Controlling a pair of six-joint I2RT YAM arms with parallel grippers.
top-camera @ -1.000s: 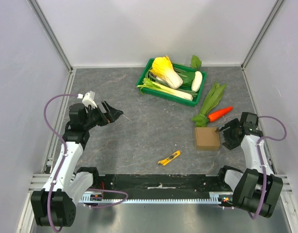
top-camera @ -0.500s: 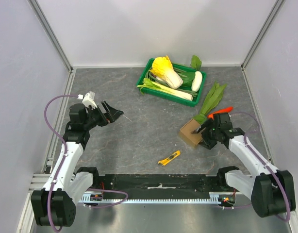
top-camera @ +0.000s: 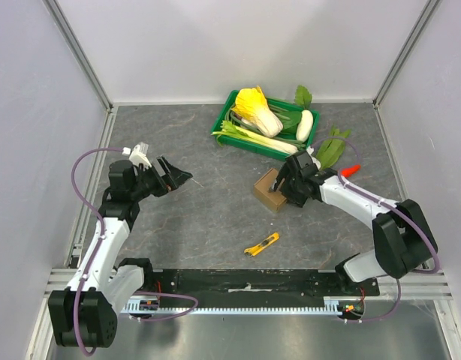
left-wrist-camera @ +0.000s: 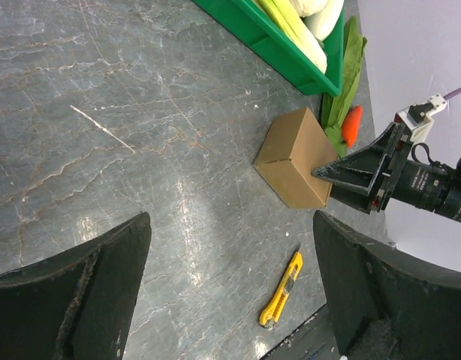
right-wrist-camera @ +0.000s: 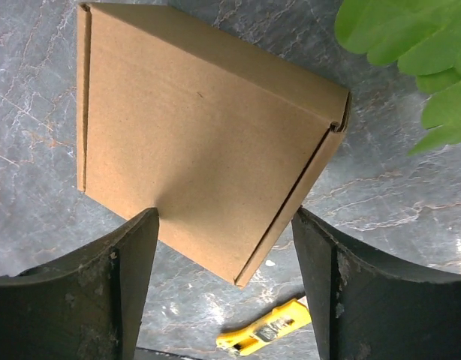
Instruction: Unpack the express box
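brown cardboard, plain and closed: the express box (top-camera: 270, 190) lies flat on the grey tabletop (top-camera: 208, 217) just in front of the green crate (top-camera: 223, 114), near its front wall but not touching, turned cornerwise to it. the flap lid looks shut, and the right wrist view shows its seam running unbroken down one edge. the right gripper (right-wrist-camera: 224, 219) meets the box on the side toward the crate's right end, jaws spread wide with a corner of the box between them and nothing clamped. the left gripper (top-camera: 176, 175) hangs well off to the left of the crate, jaws wide and holding nothing. a yellow utility knife (top-camera: 261, 244) lies farther out from the crate than the box does, toward the arm bases. a carrot (top-camera: 349, 170) and leafy greens (top-camera: 332, 146) lie just off the crate's right end

the step in hand looks like steadying the box so the lid can be opened; the unpacking itself is not begun. to do it well, i judge the right jaws should bear low on the box walls, away from the flap seam, so the lid is free to hinge. a push on one corner would likely spin so light a box, so square the jaws to two opposite walls first. that leaves the flap edge, or the knife, to the left arm
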